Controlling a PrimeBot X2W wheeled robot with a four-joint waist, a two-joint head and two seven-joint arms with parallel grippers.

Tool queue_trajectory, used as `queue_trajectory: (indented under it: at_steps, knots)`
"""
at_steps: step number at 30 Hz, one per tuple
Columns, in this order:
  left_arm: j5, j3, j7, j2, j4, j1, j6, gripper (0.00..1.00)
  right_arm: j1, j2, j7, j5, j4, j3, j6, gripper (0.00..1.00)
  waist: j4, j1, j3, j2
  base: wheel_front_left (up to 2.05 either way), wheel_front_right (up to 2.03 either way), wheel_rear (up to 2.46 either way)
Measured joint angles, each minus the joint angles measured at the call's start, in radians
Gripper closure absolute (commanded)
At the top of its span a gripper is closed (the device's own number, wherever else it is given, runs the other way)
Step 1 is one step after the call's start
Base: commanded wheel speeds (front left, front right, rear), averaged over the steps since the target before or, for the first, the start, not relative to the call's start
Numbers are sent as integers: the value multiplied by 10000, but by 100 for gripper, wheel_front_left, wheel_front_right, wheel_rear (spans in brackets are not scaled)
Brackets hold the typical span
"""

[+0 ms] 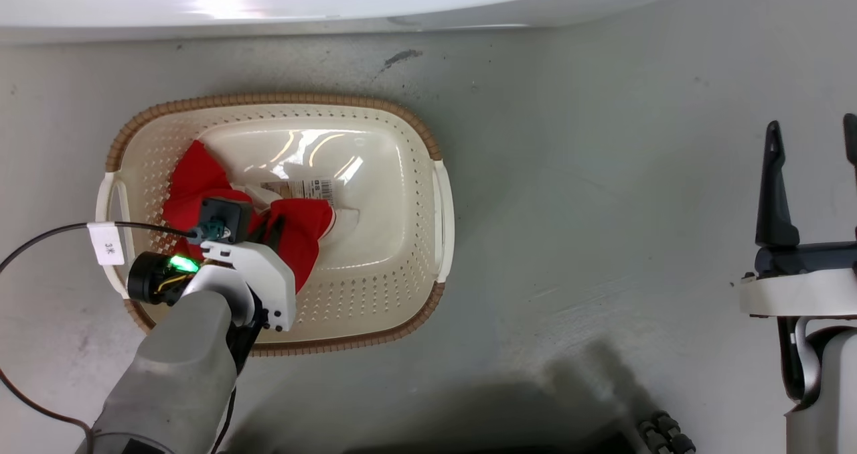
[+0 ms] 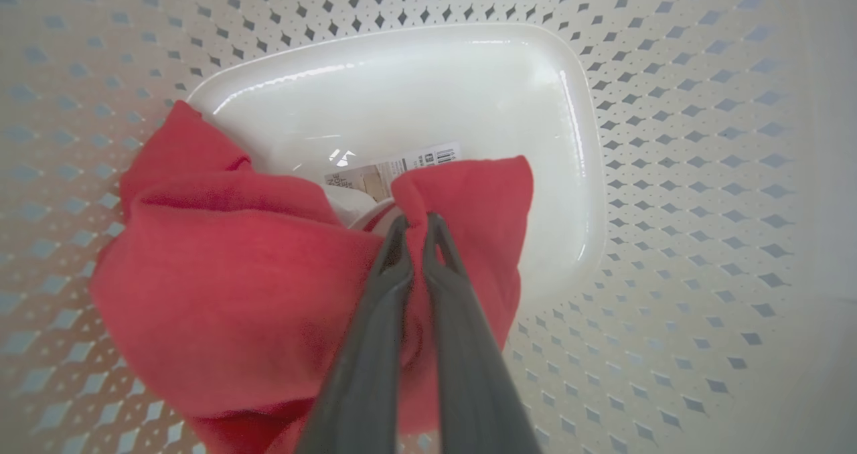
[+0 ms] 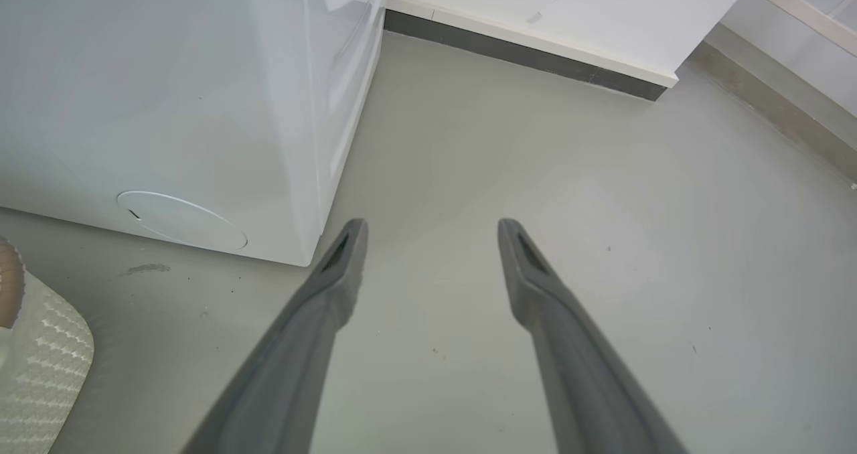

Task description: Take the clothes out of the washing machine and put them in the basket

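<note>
Here, left gripper [image 2: 418, 221] pinching red garment [image 2: 227, 273], garment bunched up in basket [image 1: 402, 126], right gripper [image 3: 432, 230] spread wide

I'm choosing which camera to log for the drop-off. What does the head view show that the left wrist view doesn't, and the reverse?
The head view adds the whole basket with its brown rim and side handles, the grey floor, the washing machine as a white front along the top, and the right pincer, open above the floor. The left wrist view adds a close look at the left pincer, shut on a fold of the clothes. Both share the red clothes lying inside the basket and the barcode label on its bottom.
</note>
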Motion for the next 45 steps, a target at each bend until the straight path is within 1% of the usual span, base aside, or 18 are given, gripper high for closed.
queue_trajectory:
  at_steps: [2,3,8,15,23,28,33,38,43,45]
  knots:
    - [-81,163,-13,-58,65,-77,0,100,-35,-2,0,-8,-52,-90,0,0,29,0,138,0,0,0,0]
    - [-176,222,-27,-117,111,-80,0,0,-36,-2,0,-29,-59,-109,0,0,60,0,175,0,0,0,0]
    - [-27,257,-27,-213,81,-99,-2,0,-36,2,0,-115,38,-125,0,0,177,0,102,0,0,0,0]
    - [226,591,-27,-209,-690,437,2,0,-37,0,2,-94,322,-84,0,0,244,-1,-653,0,0,0,0]
    - [782,1300,-27,-153,-2165,1552,0,0,40,0,0,31,775,198,0,0,320,-2,-1945,0,0,0,0]
    - [1294,1875,-27,-77,-3143,2209,0,0,200,0,0,190,978,282,0,0,338,-2,-2748,0,0,0,0]
    - [1969,2199,-27,-13,-4010,2841,0,0,360,0,0,391,1212,399,0,0,325,-3,-3465,0,0,0,0]
    - [2370,2637,-27,130,-4916,3384,-2,0,581,0,0,646,1386,617,0,0,211,-3,-4116,1,0,0,0]
    - [2508,2905,-27,207,-5797,3744,-2,0,750,-4,0,1011,1588,732,0,0,-5,-4,-4662,0,0,0,0]
    - [2569,3060,-27,334,-6115,3749,-2,0,811,2,0,1179,1649,882,0,0,-142,-4,-4802,1,0,0,0]
